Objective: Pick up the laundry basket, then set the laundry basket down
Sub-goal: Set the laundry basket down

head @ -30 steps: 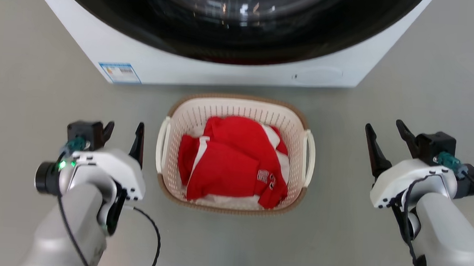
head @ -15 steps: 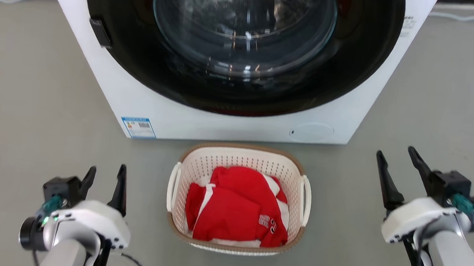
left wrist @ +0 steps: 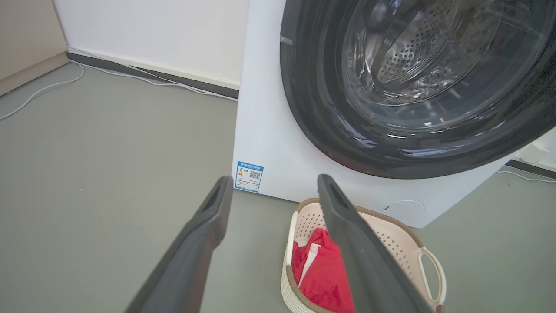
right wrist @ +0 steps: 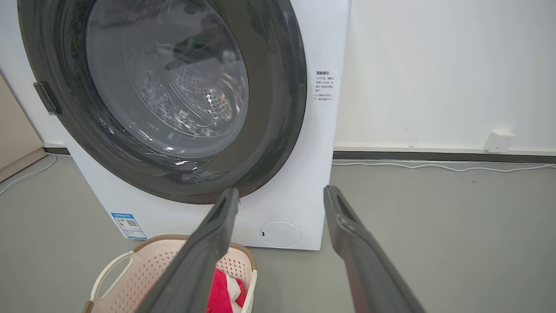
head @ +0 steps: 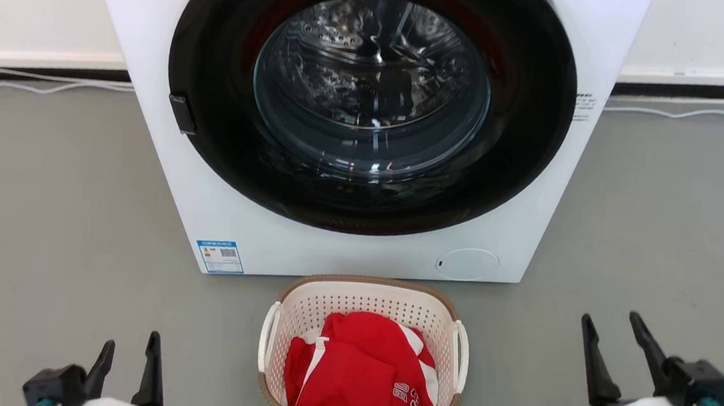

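Left pincer and right pincer spread wide, holding nothing, flanking laundry basket on floor before washer; could tilt, spilling red garment, if handles gripped unevenly.

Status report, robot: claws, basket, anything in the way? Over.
Left gripper open, empty. Right gripper open, empty. Laundry basket on floor between them, red clothes inside. Washing machine close behind it; handles unobstructed.

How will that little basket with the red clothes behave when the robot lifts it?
The laundry basket looks like stiff perforated plastic, so it should keep its shape. Holding just some red clothing, it is probably light. Lifted by one loop handle alone, it might tilt.
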### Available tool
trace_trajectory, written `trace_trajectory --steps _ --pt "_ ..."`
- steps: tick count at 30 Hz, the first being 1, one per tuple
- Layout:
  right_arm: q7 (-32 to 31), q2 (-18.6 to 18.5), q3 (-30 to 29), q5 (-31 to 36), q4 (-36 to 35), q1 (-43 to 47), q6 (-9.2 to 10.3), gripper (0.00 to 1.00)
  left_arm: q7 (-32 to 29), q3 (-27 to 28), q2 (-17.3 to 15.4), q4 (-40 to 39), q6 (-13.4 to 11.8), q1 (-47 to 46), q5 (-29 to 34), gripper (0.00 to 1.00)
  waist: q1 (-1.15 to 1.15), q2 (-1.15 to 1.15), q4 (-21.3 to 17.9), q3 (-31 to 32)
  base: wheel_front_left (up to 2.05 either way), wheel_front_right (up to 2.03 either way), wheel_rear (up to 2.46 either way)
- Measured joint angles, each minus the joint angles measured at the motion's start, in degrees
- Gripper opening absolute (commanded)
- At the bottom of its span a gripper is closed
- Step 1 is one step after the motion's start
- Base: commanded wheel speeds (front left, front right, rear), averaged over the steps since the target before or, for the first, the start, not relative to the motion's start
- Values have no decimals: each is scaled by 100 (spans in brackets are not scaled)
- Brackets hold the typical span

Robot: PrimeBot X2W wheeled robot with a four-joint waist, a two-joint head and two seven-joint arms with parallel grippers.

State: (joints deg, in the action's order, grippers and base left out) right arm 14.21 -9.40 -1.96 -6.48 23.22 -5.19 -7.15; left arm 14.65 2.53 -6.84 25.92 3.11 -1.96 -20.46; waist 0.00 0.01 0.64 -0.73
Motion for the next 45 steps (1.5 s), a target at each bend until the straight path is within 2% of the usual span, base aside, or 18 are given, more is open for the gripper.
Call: trace_trajectory --steps 10,25,30,35,45 --pt "1 296 -241 164 -390 546 0 100 0 495 181 -385 224 492 257 100 0 0 -59 124 0 0 0" --pt "0 328 -345 241 -576 642 0 100 0 782 304 -297 347 511 533 100 0 0 -124 10 0 0 0" --pt "1 345 -302 242 -766 626 0 100 0 745 255 119 354 332 594 100 0 0 -272 -200 0 0 0" --pt "1 368 -185 241 -1036 596 0 100 -24 598 44 724 397 -368 581 100 0 0 -512 -553 0 0 0" --pt "5 537 120 125 -1782 220 0 100 -595 293 -328 1949 404 -1658 525 100 0 0 -1039 -1331 0 0 0"
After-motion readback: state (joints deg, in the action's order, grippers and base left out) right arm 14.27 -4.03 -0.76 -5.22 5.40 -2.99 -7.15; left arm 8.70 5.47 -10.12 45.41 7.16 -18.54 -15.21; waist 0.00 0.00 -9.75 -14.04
